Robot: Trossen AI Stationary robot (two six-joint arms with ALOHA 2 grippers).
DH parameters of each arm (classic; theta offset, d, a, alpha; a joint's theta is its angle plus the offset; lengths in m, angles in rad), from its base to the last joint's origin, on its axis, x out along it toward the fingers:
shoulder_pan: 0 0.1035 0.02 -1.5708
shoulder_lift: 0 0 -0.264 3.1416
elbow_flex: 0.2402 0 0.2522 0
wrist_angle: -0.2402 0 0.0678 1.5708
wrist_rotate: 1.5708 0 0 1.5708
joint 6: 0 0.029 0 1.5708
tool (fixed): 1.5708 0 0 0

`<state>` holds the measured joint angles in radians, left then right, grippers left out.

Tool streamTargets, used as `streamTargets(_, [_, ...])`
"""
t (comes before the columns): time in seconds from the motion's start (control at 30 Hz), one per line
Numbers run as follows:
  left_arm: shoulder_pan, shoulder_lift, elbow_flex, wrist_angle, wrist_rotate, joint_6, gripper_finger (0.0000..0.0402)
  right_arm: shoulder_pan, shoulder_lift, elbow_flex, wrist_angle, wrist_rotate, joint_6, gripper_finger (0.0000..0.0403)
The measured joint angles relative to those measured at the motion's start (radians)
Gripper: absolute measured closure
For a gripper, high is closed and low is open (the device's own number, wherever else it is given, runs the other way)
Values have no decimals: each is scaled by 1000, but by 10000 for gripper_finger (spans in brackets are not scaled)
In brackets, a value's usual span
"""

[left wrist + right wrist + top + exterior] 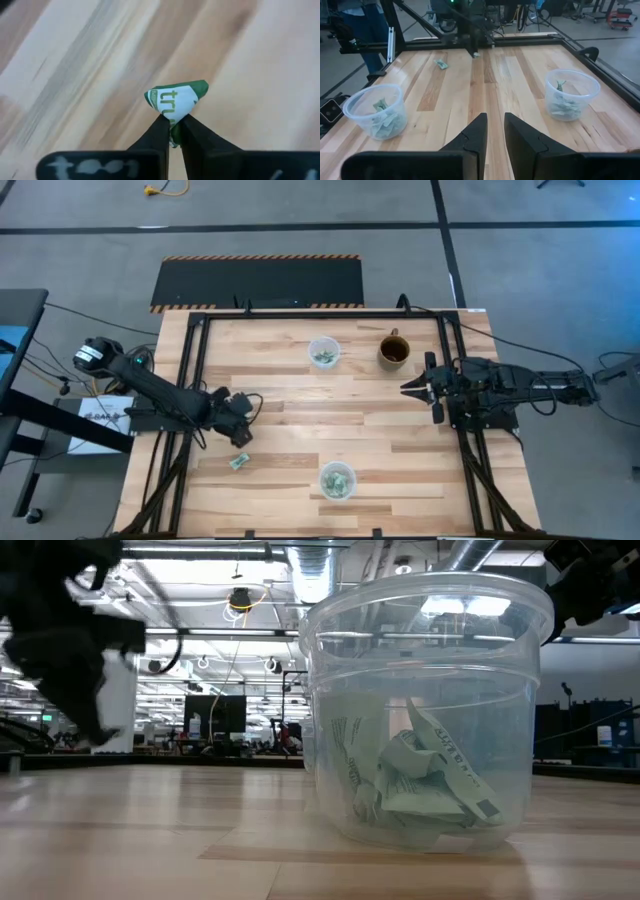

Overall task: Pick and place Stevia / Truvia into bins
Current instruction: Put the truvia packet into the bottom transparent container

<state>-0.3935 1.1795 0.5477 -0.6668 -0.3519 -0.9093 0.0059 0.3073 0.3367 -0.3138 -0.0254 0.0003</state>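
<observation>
The left wrist view shows the left gripper, low over the worktop, fingers pinched tight on one Truvia packet, another packet loose nearby, two bins holding more, right gripper parked, fingers slightly parted, empty.

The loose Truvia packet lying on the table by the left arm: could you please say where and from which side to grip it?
The loose packet lies flat on the table, so probably come straight down and pinch across its narrow width. The left gripper is shut on another packet; the right gripper waits aside.
</observation>
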Motion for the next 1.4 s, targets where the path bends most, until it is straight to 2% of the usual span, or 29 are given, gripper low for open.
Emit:
streamTargets(0.33, [-1, 6, 131, 568, -31, 349, 393, 0, 0, 0, 0, 0, 0, 344])
streamTargets(0.5, [0, 103, 248, 673, -9, 524, 395, 0, 0, 0, -1, 0, 0, 344])
streamTargets(0.77, [2, 383, 550, 583, 197, 707, 393, 0, 0, 0, -3, 0, 0, 344])
streamTargets(1.0, [5, 585, 773, 372, 247, 716, 390, 0, 0, 0, -1, 0, 0, 344])
streamTargets(1.17, [14, 689, 864, 291, 297, 732, 389, 0, 0, 0, -1, 0, 0, 344])
streamTargets(1.4, [14, 738, 914, 286, 349, 735, 389, 0, 0, 0, -1, 0, 0, 344])
